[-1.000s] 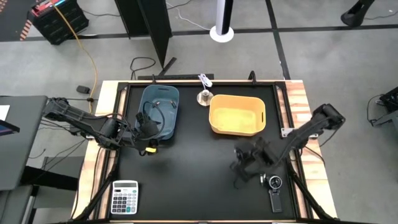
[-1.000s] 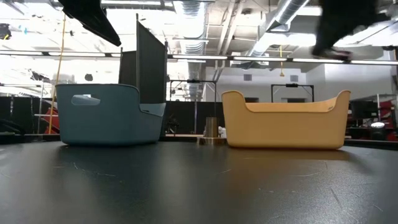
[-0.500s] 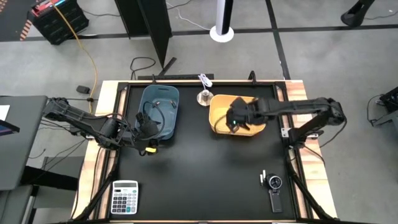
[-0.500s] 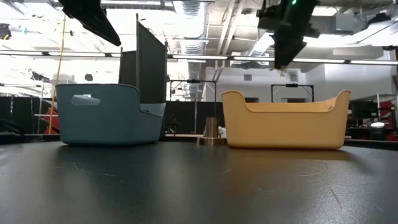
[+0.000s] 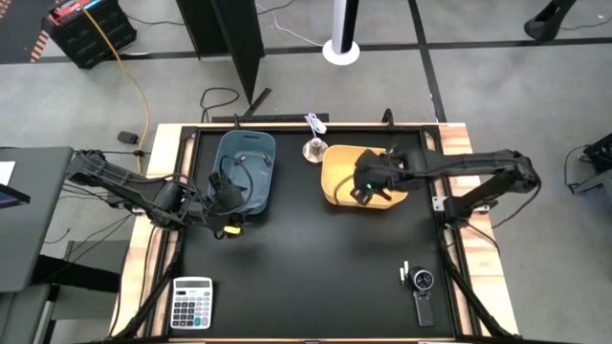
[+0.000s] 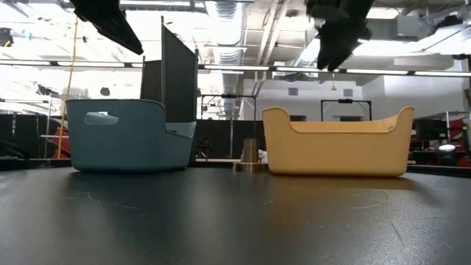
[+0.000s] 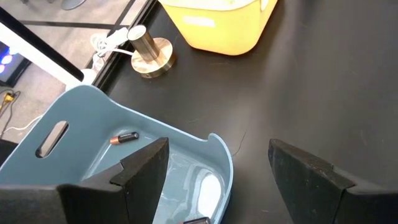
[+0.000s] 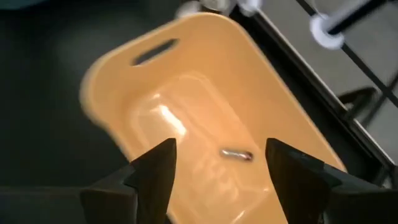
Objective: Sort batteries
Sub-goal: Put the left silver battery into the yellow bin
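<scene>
My right gripper [image 8: 217, 171] hovers open over the yellow bin [image 5: 337, 196] at the table's far right, high above its rim in the low view [image 6: 335, 33]. A small pale battery [image 8: 236, 154] shows inside the bin between the fingers, touching neither. My left gripper [image 7: 217, 180] stands open above the near end of the blue bin [image 5: 247, 153]. On that bin's floor lies a dark battery with a reddish-orange end [image 7: 124, 137]; a second dark one [image 7: 196, 219] peeks in beside it. A white battery [image 5: 403, 271] lies on the table next to the black gadget [image 5: 422, 294].
A short metal cylinder on a round base [image 5: 314, 148] stands between the two bins at the far edge. The grey-white calculator [image 5: 191, 303] lies at the near left corner. Bare black tabletop [image 5: 306, 268] stretches across the middle and near side.
My right gripper has travelled from the near right of the table, beside the black gadget, up and toward the far edge. It now hangs over the yellow bin, where it has held almost still for the last half second.
</scene>
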You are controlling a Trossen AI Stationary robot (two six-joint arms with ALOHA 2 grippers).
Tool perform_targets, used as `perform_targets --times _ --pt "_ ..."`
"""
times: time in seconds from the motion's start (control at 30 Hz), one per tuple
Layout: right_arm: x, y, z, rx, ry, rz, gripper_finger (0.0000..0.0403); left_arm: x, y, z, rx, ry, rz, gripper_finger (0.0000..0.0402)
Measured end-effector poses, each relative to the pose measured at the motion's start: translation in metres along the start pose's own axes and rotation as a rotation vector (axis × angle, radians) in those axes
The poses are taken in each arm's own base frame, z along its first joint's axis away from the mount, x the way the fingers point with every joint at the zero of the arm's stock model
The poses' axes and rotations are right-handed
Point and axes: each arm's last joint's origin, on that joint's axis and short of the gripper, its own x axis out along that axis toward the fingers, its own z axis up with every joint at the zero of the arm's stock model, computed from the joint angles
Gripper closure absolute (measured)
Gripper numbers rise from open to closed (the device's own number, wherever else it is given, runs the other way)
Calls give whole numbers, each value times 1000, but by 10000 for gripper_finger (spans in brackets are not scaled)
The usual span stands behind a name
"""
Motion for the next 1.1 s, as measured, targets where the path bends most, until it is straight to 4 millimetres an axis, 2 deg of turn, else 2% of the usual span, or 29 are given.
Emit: perform_targets --times 0.23,0.6,0.77,0.9,1.0,1.1 --pt "-38 34 -34 -131 -3 160 139 1 -1 0 -7 3 1 129" --pt "-68 106 -120 -398 217 310 139 1 -1 0 -14 3 1 129" --pt "-71 131 -156 -520 306 322 138 1 -1 0 -26 3 1 129" --pt "-70 143 -181 -644 365 311 137 1 -1 0 -42 3 1 129" --pt "-67 148 -192 -727 431 288 137 1 -1 0 -54 3 1 129" --pt "-60 151 -195 -744 491 266 137 1 -1 0 -69 3 1 129"
